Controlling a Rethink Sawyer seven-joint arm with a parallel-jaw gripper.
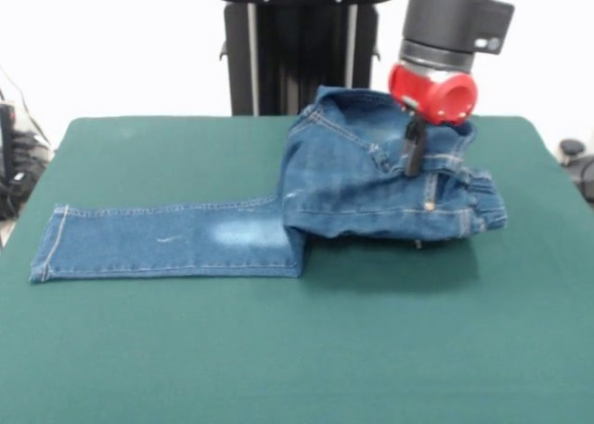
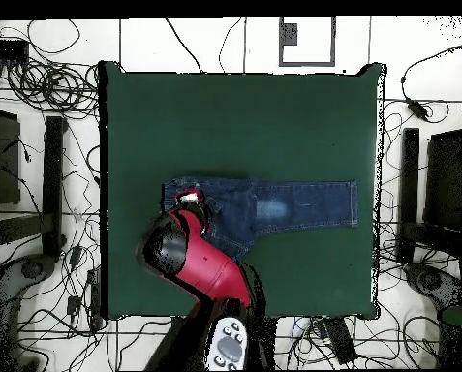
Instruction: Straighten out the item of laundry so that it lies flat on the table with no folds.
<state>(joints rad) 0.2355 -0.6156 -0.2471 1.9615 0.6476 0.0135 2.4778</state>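
Behind the pincer (image 1: pixel 414 150) in the front view stands the black pedestal (image 1: pixel 297 48), and around the bench (image 2: pixel 234 107) in the overhead view the floor is strewn with dark cables (image 2: pixel 41 77). Nothing else lies on the bench's flat, dark green, felt-like top. The red and black arm (image 1: pixel 445 44) comes down over the waist end of the jeans (image 1: pixel 371 178), and in the overhead view it hides part of that end.

The jeans are blue denim with orange-tan stitching and a pale faded patch on the leg. The waist part is bunched and raised around the pincer, with a fold hanging over the leg. From under that fold one leg runs flat along the bench, away from the pincer, ending in a hemmed cuff well apart from it.

The pincer's dark fingers (image 1: pixel 415 146) are pressed into the bunched denim near the waistband; how far apart they stand cannot be told.
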